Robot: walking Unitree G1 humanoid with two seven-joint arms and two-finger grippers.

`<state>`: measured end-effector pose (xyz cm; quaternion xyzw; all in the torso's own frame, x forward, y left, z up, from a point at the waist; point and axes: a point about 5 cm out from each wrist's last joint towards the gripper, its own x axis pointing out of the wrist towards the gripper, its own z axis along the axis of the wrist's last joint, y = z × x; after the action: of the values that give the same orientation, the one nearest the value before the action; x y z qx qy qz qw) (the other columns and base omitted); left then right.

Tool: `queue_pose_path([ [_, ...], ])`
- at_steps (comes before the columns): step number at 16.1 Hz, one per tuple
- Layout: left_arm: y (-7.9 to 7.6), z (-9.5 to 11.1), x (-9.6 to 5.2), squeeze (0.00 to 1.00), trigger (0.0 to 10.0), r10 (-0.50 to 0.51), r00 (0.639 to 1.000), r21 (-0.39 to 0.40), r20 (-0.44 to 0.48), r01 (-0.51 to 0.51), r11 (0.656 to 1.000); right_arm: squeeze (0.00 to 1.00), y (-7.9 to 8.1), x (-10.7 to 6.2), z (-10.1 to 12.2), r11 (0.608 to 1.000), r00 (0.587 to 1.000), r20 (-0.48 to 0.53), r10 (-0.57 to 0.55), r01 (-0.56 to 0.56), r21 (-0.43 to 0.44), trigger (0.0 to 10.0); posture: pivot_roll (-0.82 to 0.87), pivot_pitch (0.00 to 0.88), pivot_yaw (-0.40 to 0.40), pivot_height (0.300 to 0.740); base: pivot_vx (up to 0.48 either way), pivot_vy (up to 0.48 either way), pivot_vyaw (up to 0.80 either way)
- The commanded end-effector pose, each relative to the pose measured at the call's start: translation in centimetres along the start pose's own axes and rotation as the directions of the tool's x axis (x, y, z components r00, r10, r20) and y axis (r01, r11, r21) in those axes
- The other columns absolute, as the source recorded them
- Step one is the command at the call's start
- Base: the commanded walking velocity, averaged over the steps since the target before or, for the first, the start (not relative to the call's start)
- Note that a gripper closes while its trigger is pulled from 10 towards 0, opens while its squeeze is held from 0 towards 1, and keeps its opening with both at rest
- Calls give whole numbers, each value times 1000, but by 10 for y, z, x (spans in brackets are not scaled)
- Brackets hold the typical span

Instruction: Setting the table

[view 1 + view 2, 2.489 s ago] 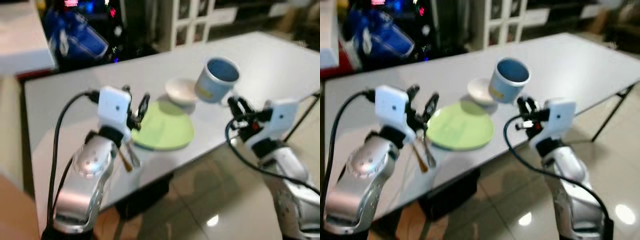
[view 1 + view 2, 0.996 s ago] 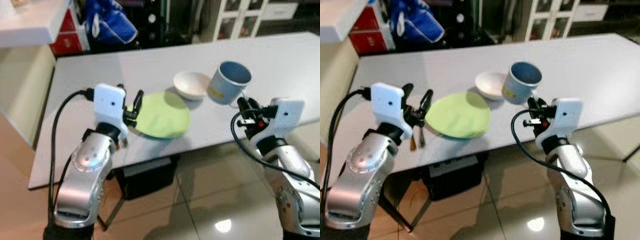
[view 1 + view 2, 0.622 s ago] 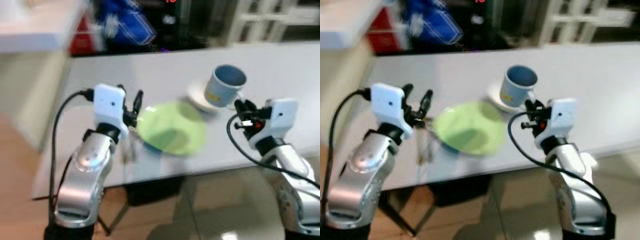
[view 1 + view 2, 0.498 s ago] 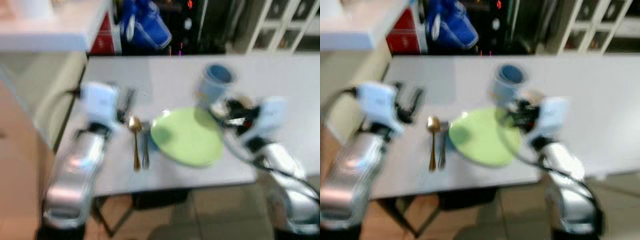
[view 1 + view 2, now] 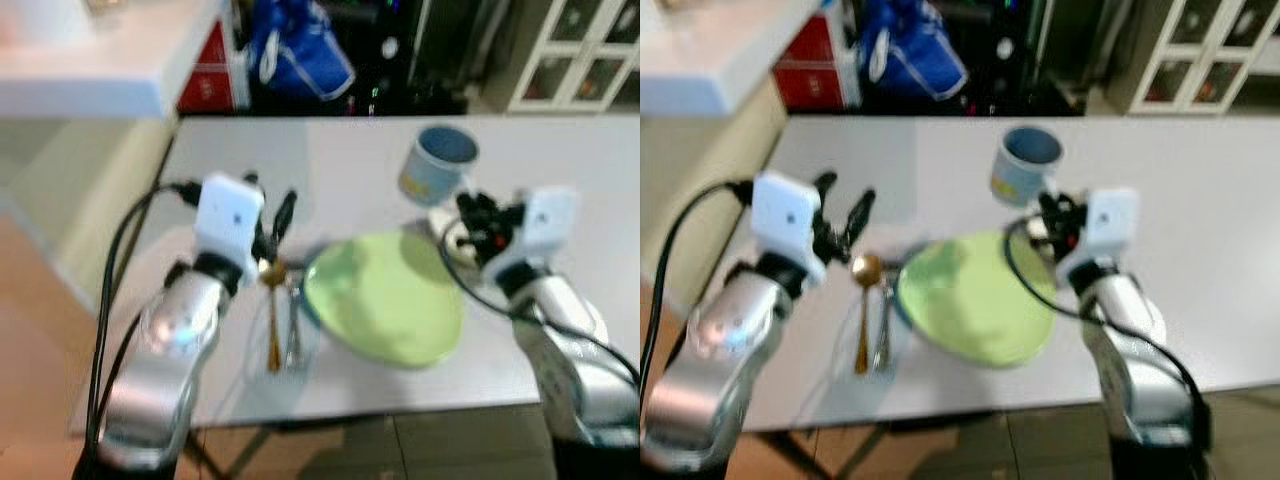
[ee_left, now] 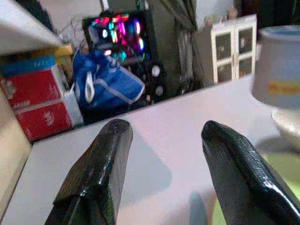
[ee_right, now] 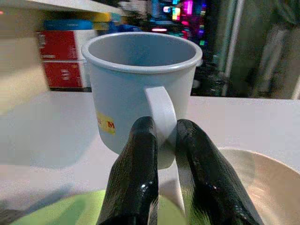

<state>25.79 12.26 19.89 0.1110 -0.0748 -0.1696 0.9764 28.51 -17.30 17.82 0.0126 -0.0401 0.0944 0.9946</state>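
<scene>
On the white table (image 5: 560, 170) my right gripper (image 7: 161, 154) pinches the pale blue mug (image 7: 136, 89) by its handle above the cream bowl (image 7: 243, 183), left gripper (image 6: 161, 154) spread empty; I'd lower it gently beside the round green plate (image 5: 385, 300).

Yellow label (image 7: 106, 123) showing on the pale blue mug (image 7: 140, 89), a red letter "M" reading at its edge, the remaining print being too blurred to read

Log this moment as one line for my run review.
right gripper: shut on blue mug handle, above white bowl | left gripper: open, empty | green plate, spoon and fork on table
</scene>
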Motion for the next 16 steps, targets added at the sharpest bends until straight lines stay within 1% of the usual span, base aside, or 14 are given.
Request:
queue_pose_path([
  [1,-7,3,-3,0,10000,-38,999,14,3,38,999,0,-4,2,-5,1000,1000,-10,-12,11,-12,10000,50,45,0,740,0,0,0],
  [3,-10,1,-9,0,10000,-60,998,35,-20,61,998,0,-9,10,-11,1000,1000,-9,-13,13,0,10000,63,68,-3,740,0,0,0],
  [5,-8,1,-8,0,10000,-61,998,32,-26,62,998,0,-11,16,-16,1000,1000,-18,-11,11,5,10000,64,66,-3,740,0,0,0],
  [6,-2,4,-4,0,10000,-42,999,37,-16,42,998,0,-12,24,-18,1000,1000,-14,-5,5,0,10000,65,70,-12,740,0,0,0],
  [8,4,7,-1,0,10000,-13,1000,58,-1,13,998,0,-13,35,-20,1000,1000,5,3,-3,5,10000,72,71,-22,740,0,0,0],
  [10,8,11,0,0,10000,-12,1000,53,12,11,999,0,-14,58,-22,1000,1000,17,19,-19,23,10000,88,64,-33,740,0,0,0],
  [11,7,11,-2,0,10000,-22,1000,36,13,22,999,0,-13,70,-24,999,1000,2,20,-20,30,10000,95,59,-40,740,0,0,0],
  [12,5,11,-3,0,10000,-38,999,21,12,38,999,0,-12,78,-27,999,1000,-22,16,-15,30,10000,103,57,-47,740,0,0,0],
  [14,-1,11,-6,0,10000,-76,997,2,16,76,997,0,-11,88,-32,998,998,-63,-1,5,63,10000,120,57,-58,740,0,0,0],
  [15,-3,11,-8,0,10000,-92,996,-5,14,92,996,0,-10,91,-34,998,997,-77,4,1,62,10000,129,60,-63,740,0,0,0],
  [16,-8,11,-14,0,10000,-142,990,-13,4,142,990,0,-5,98,-38,999,993,-112,28,-24,38,10000,149,63,-78,740,0,0,0],
])
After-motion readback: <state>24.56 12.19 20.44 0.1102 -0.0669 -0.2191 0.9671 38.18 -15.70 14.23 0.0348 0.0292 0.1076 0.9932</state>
